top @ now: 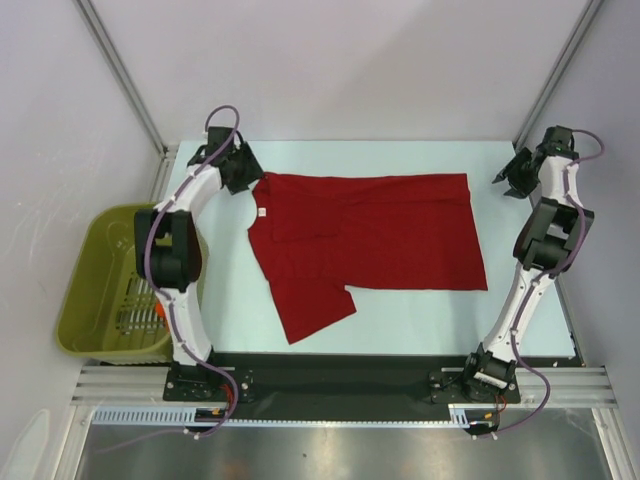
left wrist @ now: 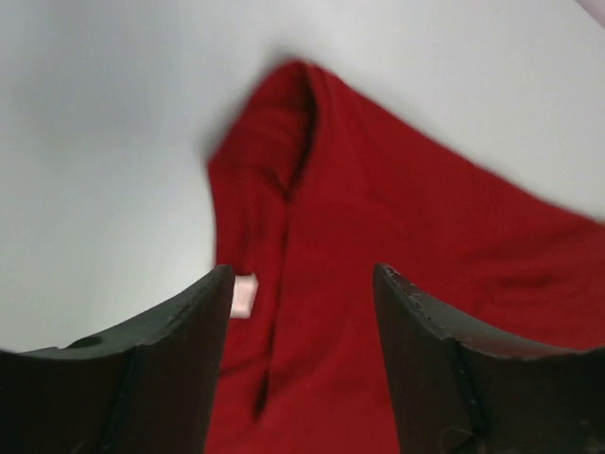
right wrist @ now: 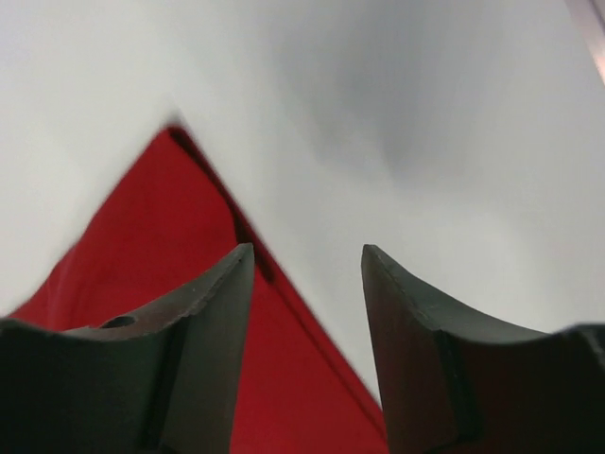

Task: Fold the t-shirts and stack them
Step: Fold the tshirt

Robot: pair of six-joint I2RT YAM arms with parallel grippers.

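A red t-shirt [top: 370, 235] lies on the pale table, folded in part, with one sleeve [top: 312, 308] sticking out toward the front left. A small white tag [top: 260, 211] shows at its left edge. My left gripper [top: 244, 170] is open and empty, just off the shirt's far left corner; in the left wrist view the red cloth [left wrist: 378, 236] and tag [left wrist: 245, 294] lie below the spread jaws [left wrist: 302, 284]. My right gripper [top: 512, 176] is open and empty, right of the shirt's far right corner, which the right wrist view shows [right wrist: 180, 236] beneath the jaws [right wrist: 307, 260].
An olive green plastic basket [top: 95, 250] stands off the table's left edge, beside the left arm. Metal frame posts rise at the far left [top: 120, 70] and far right [top: 560, 70] corners. The table's right edge [top: 565, 300] runs close to the right arm.
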